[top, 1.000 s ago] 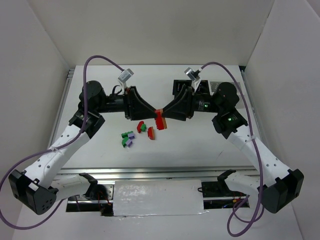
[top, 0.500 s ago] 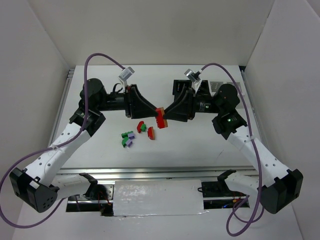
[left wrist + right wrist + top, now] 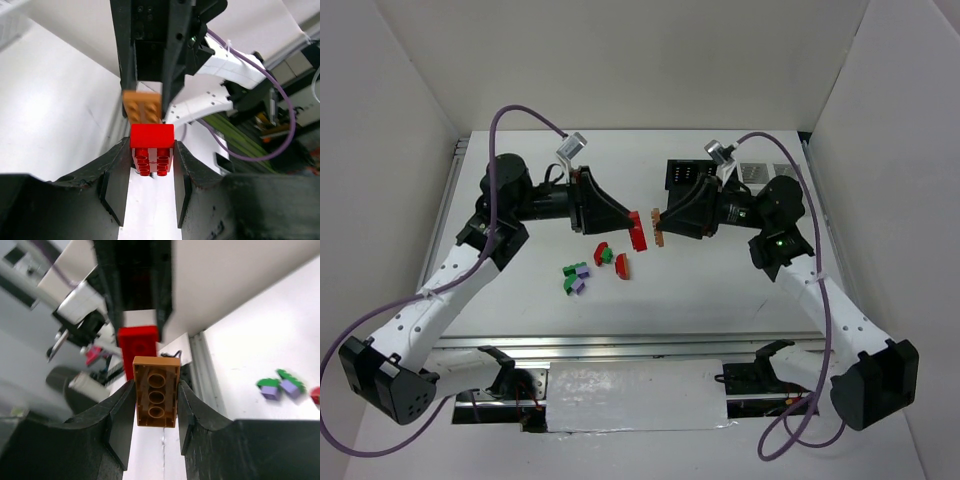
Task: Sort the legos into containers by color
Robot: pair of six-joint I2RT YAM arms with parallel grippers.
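Only overhead, a gap between red lego (image 3: 638, 232) and brown-orange lego (image 3: 660, 229).

Robot lab cell: white surface (image 3: 720, 290) boxed by plain white panels (image 3: 620, 60), aluminium rails (image 3: 620, 345) along its near edge, my purple cables (image 3: 525, 113) hanging loose.

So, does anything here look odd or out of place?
Nothing spilled or broken. The one oddity: two pieces are pinched in mid-air, the left gripper holding a red brick, the right gripper a brown-orange plate, facing each other across a small gap, not over the containers.
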